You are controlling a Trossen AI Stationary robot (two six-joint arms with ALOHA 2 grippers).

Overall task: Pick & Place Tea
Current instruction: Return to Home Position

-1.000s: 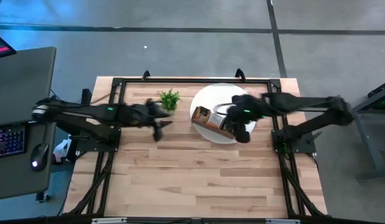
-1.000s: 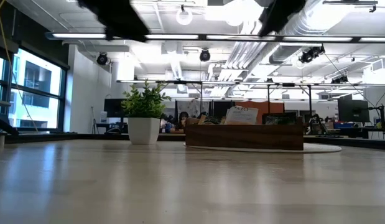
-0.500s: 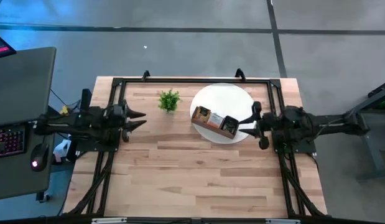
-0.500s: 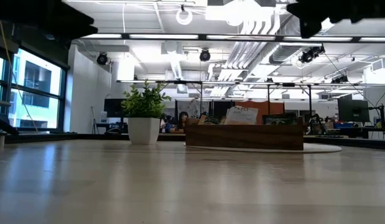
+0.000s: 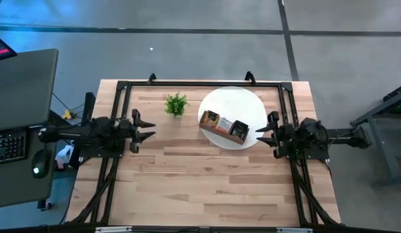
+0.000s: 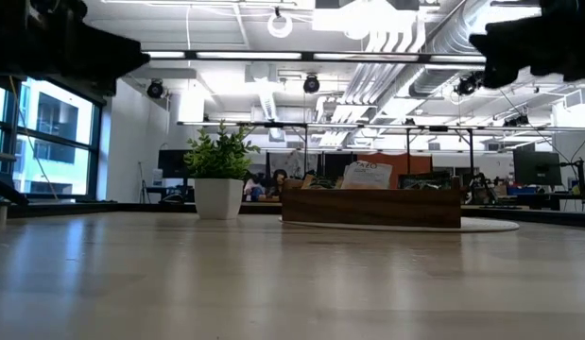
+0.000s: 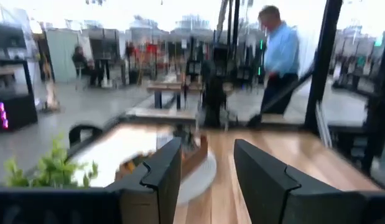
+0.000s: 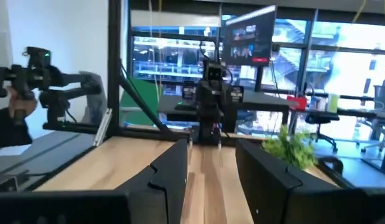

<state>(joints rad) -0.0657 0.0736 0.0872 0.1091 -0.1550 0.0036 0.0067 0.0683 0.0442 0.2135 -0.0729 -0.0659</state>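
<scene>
The tea shows as small sachets (image 5: 212, 119) standing in a brown wooden compartment tray (image 5: 224, 128) on a round white plate (image 5: 236, 102) at the table's far middle. One white-and-orange sachet (image 6: 367, 175) sticks up above the tray's wall. My left gripper (image 5: 146, 125) hangs open at the table's left side, pointing level toward the tray, with nothing between its fingers (image 7: 160, 174). My right gripper (image 5: 265, 128) hangs open just right of the plate, also level, with nothing in it (image 8: 211, 167).
A small green potted plant (image 5: 176, 103) stands left of the plate, near the far edge. The black arm frames (image 5: 116, 110) run along both table sides. Bare wood lies across the table's middle and near half. A person (image 7: 279, 56) stands beyond the table.
Both arms have drawn back. My left gripper has gone from beside the plant toward the table's left edge. My right gripper has gone from over the tray toward the right edge. The right has tipped from pointing steeply down to level, the left from a slant to level. The tray and sachets have kept still.
</scene>
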